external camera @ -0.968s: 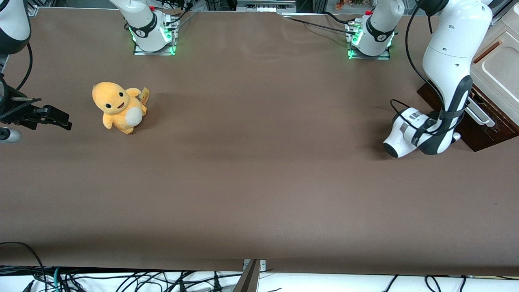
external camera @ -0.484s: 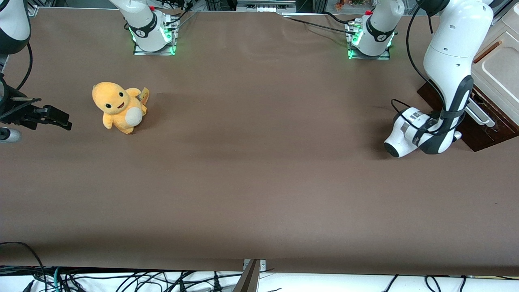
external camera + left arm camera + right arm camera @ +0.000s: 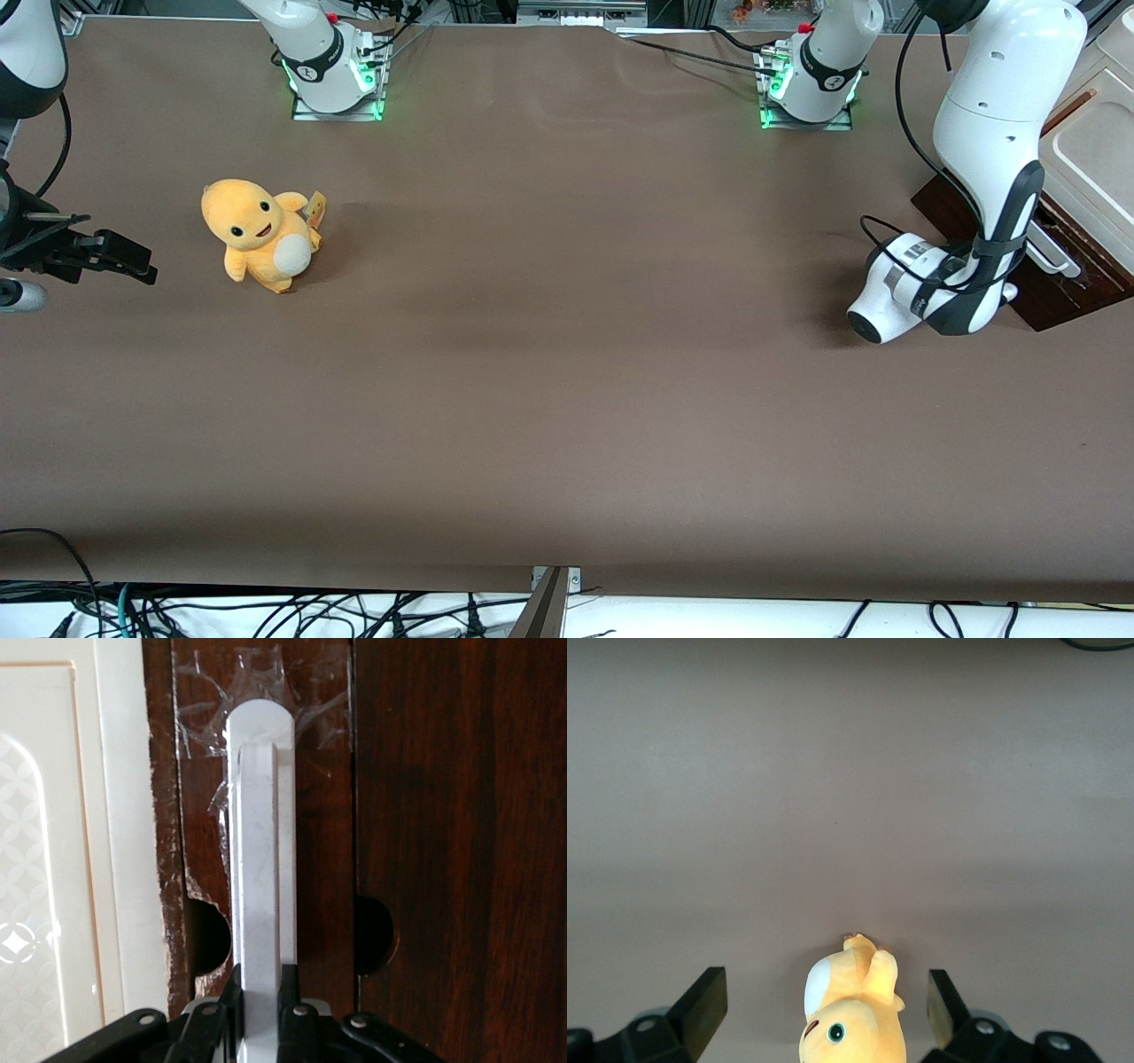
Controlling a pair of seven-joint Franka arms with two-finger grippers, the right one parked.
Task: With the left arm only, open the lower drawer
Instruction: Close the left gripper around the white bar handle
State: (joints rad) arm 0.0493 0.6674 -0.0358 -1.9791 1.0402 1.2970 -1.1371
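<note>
Fingers (image 3: 292,1028) of the left arm's gripper (image 3: 263,1028) clamp the whitish bar handle (image 3: 261,859) of the lower drawer (image 3: 1059,288), low at the working arm's end of the table (image 3: 567,399), well apart from the orange plush toy (image 3: 259,233).

The left arm (image 3: 997,115) is glossy white with rounded shells, a black band curving down its forearm and a thin black cable looping beside it. Its wrist ends in a white cylinder with a dark cap. The claw (image 3: 266,1028) is black, with silver screw heads.
</note>
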